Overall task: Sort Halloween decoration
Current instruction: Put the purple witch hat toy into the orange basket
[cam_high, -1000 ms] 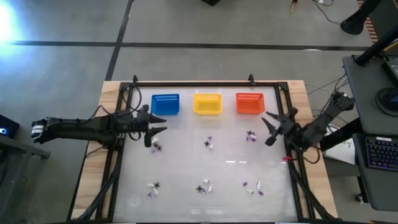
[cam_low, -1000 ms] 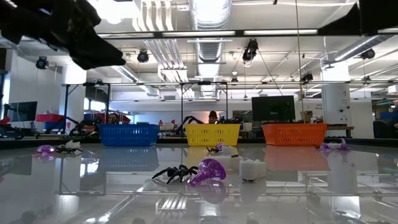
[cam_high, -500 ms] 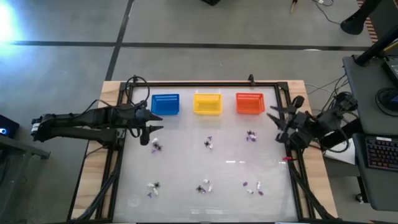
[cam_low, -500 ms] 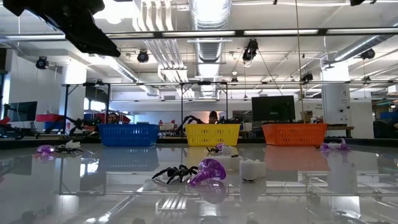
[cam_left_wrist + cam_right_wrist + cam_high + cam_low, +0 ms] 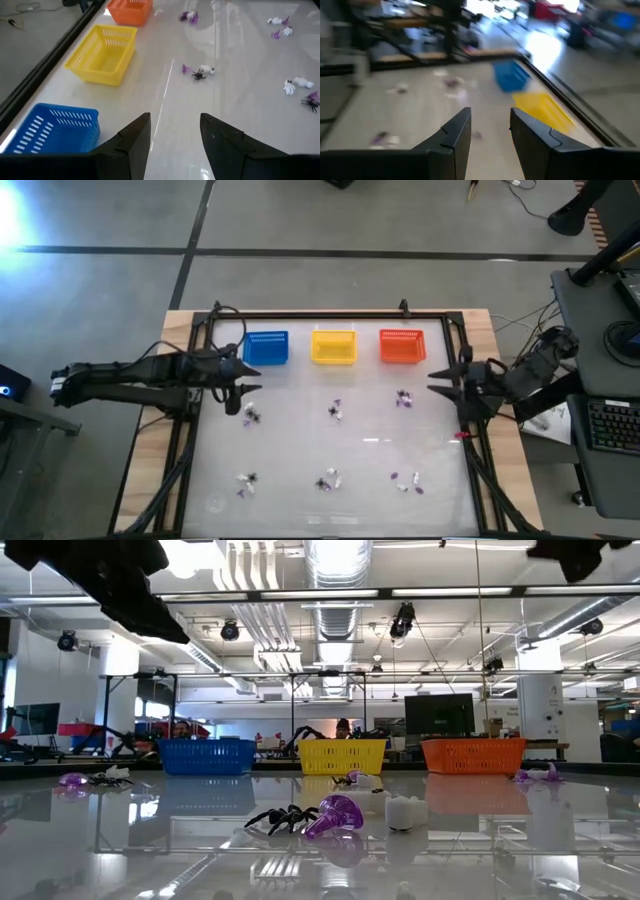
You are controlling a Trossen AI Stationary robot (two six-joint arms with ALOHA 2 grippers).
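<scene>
near row: three small trinket clusters [image 5: 328, 479] at the table's near edge; black spiders, whitish lumps, purple cones, all loose.
low view: closest cluster is a black spider [image 5: 281, 817], a glossy purple cone [image 5: 337, 815] tipped on its side and a whitish lump [image 5: 405, 810], just beside each other.
mid row: three more clusters; one [image 5: 251, 416] just under the left gripper, one [image 5: 403, 399] near the right gripper.
left gripper [image 5: 243, 390]: fingers apart, empty. Over the last second it pulled back slightly toward the blue basket [image 5: 266, 347].
right gripper [image 5: 445, 380]: fingers apart, empty. It turned at the table's right edge and now points inward.
meaning: no trinket lifted; sorting likely not begun, both arms look to be lining up.
table [image 5: 370, 442]: glossy, reflective, dark frame.
far row: blue, yellow [image 5: 334, 346], orange [image 5: 401, 346] baskets, slotted plastic, rectangular; all look empty.
</scene>
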